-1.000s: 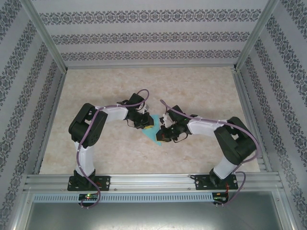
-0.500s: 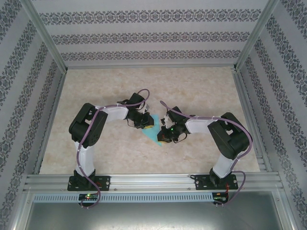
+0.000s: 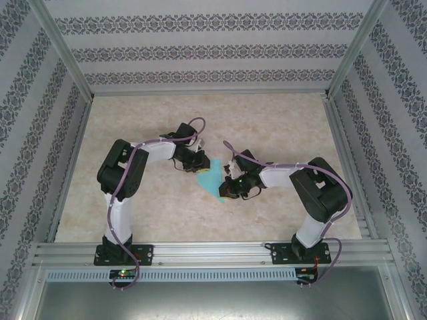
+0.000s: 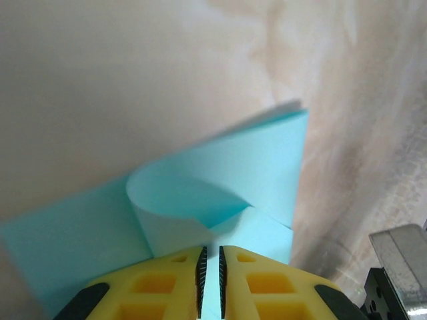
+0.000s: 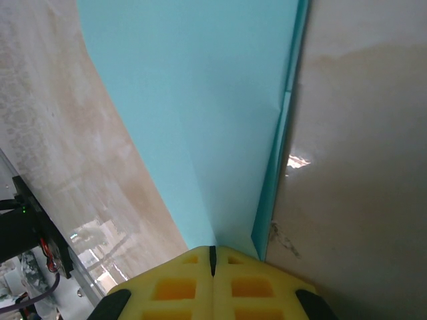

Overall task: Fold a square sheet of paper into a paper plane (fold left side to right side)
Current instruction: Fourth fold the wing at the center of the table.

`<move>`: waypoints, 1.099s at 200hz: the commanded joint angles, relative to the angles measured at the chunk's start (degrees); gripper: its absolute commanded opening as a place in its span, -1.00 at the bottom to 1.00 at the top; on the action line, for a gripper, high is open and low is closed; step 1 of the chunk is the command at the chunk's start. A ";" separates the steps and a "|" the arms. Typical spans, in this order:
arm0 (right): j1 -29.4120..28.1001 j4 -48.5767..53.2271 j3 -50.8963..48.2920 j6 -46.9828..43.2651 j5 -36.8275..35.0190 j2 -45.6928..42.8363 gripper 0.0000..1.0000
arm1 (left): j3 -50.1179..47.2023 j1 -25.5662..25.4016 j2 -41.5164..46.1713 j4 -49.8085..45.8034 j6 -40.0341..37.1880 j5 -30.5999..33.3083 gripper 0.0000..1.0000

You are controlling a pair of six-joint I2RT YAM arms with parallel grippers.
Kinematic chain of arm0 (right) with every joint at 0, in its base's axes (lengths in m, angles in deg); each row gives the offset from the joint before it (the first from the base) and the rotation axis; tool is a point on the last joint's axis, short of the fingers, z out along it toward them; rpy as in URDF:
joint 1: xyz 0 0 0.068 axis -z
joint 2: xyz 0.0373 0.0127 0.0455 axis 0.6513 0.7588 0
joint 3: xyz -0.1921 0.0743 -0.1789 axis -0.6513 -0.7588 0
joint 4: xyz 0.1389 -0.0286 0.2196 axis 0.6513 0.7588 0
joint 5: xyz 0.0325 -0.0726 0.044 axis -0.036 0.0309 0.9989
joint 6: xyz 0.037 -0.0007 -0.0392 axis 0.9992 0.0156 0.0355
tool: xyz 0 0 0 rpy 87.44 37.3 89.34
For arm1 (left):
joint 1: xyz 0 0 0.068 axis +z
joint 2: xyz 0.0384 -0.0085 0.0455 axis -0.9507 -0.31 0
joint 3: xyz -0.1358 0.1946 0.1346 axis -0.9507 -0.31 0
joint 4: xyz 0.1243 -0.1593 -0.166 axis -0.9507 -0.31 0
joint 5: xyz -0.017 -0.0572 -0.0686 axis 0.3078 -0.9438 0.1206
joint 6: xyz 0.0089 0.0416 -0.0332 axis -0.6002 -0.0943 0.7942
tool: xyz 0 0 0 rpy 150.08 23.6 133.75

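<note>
At the middle of the table (image 3: 280,120), the turquoise paper (image 3: 212,181) lies partly folded to a point. The left gripper (image 4: 210,260) is at a curled flap, not yet creased. The right gripper (image 5: 213,253), fingers together, rests at its tip.

Patterned striped walls (image 3: 200,50), beige marbled tabletop (image 3: 280,120), aluminium frame (image 3: 213,250).

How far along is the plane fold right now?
Done: the sheet of paper is already folded into a pointed shape with layered edges. In hand: the left gripper is at a flap that curls over uncreased, while the shut right gripper sits at the narrow tip. Left: flatten and crease that flap; a finished dart isn't visible yet.
</note>
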 commanded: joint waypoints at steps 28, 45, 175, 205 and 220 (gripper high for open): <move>-0.12 8.12 -3.57 -0.53 -4.42 2.01 -1.00 | 4.69 6.46 -4.02 1.79 -4.94 6.43 -0.62; -0.12 7.91 -3.46 -0.59 -4.26 1.95 -1.00 | 6.34 7.63 -5.08 1.36 -5.35 5.95 -0.63; -0.08 8.50 -2.32 -0.84 -5.41 2.62 -1.00 | -13.10 -2.11 18.34 7.45 2.14 -1.65 -0.68; -0.03 10.12 -1.68 -1.58 -5.90 2.62 -1.00 | -15.49 -7.02 16.85 12.73 5.64 -3.79 -0.73; -0.03 10.34 -1.50 -1.60 -5.94 2.59 -1.00 | -15.55 -8.77 15.37 12.20 6.03 -3.27 -0.76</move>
